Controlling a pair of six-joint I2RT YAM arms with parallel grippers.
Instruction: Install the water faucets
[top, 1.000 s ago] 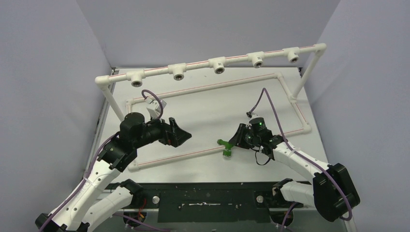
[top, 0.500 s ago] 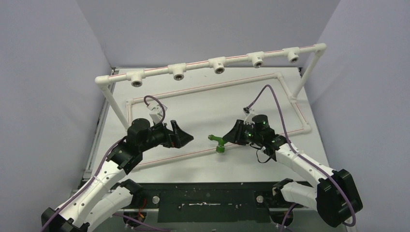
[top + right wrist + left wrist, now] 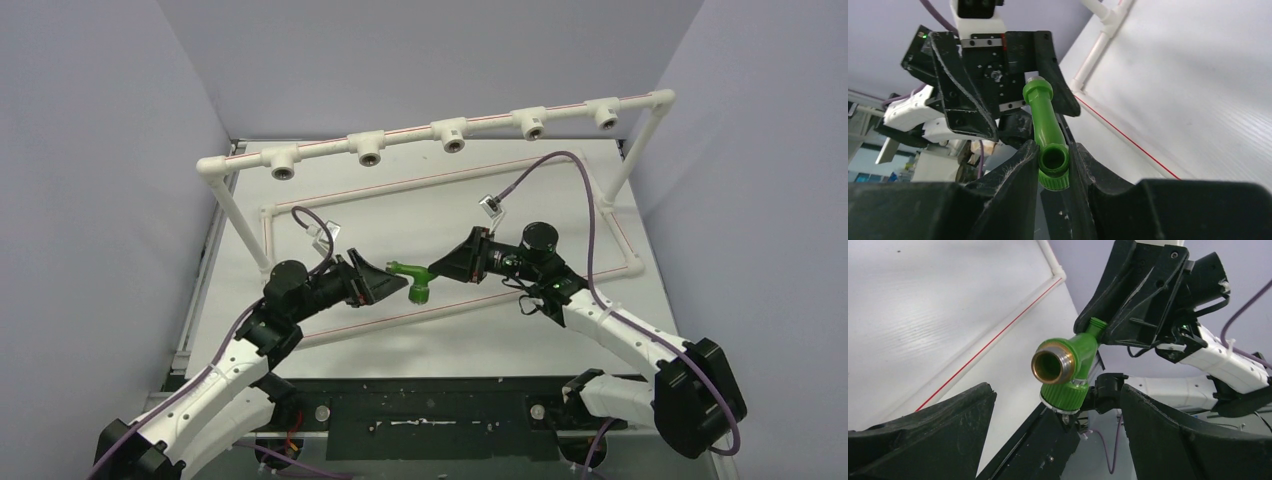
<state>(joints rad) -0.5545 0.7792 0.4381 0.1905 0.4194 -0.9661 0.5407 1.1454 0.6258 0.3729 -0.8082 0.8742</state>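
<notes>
Over the middle of the desk (image 3: 455,215), clear of its surface, grips the green faucet (image 3: 410,278) in the right gripper (image 3: 438,270), black fingers (image 3: 1013,165) clenched on either side of a round green end with a hole in it. Points the metal threaded end (image 3: 1053,365) leftward, straight at the left gripper (image 3: 388,283). Stands released on that side, jaws spread wide, one finger at each lower corner of the left wrist view, touching nothing. Sets the threaded mouth just in front of that gap, perhaps level with the fingertips; hard to judge from above, where black plastic and green overlap. Shows a ribbed green collar (image 3: 1064,394) just under the thread and the body bending away toward the right gripper. Behind both arms, at the back of the desk, carries a raised white pipe rail (image 3: 410,133) with five tee fittings (image 3: 369,157), sockets facing forward. Frames the desk top below with a flat white pipe loop (image 3: 430,180), red line along it, near run passing below the faucet.
</notes>
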